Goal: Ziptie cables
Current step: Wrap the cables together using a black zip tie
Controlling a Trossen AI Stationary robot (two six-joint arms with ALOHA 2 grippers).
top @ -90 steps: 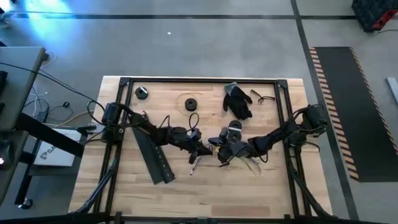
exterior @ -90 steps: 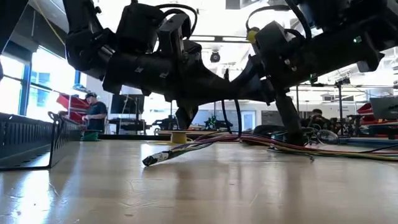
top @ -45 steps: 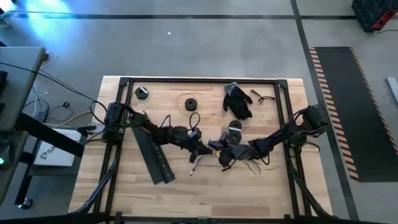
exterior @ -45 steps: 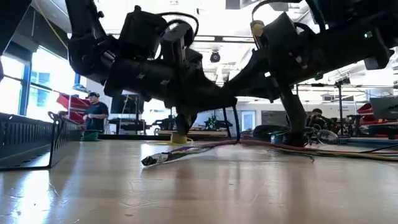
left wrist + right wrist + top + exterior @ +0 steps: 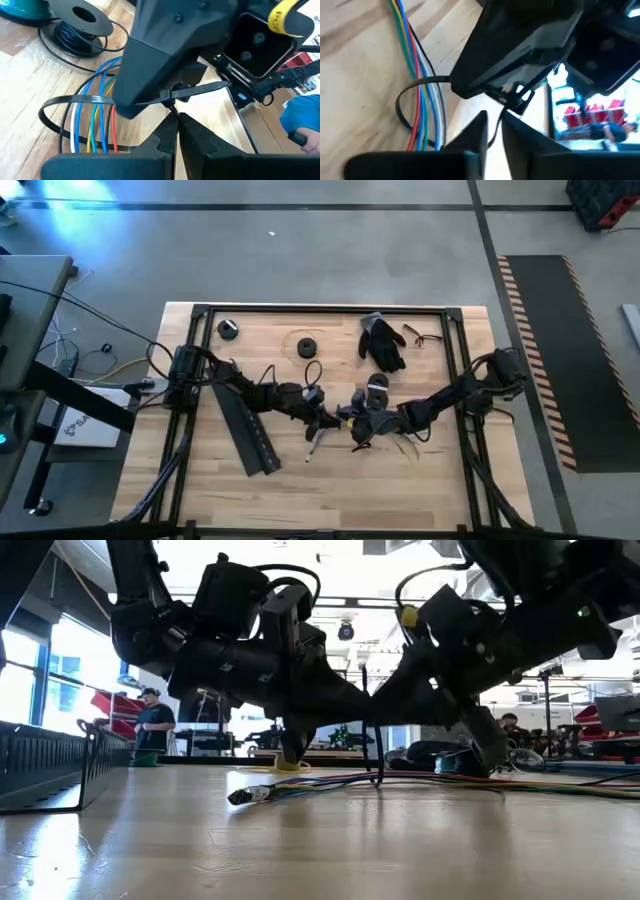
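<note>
Cables [image 5: 95, 120]: blue, white, yellow, green and red strands lying flat on the wooden table [image 5: 300, 480], just ahead of both sets of fingertips.
Zip tie [image 5: 75, 101]: black band looped over the cables, loop slack; tail running back to the left fingertips, head [image 5: 166, 95] just above them.
Left gripper [image 5: 176, 120]: fingers clenched on the tie's tail, tips almost touching.
Right gripper [image 5: 492, 122]: facing the left one, nearly nose to nose; fingers pinched on a thin black strand of the tie.
Spool [image 5: 82, 22]: beyond the cables, well clear of the fingers.
Risk: thin tail slipping from either pinch; uneven pull dragging the loop off the bundle or shedding an outer strand; housings colliding at such close range.
Hidden: whether the tail is threaded through the head; far side of the loop under the cables; fingertips masked in the high view.
</note>
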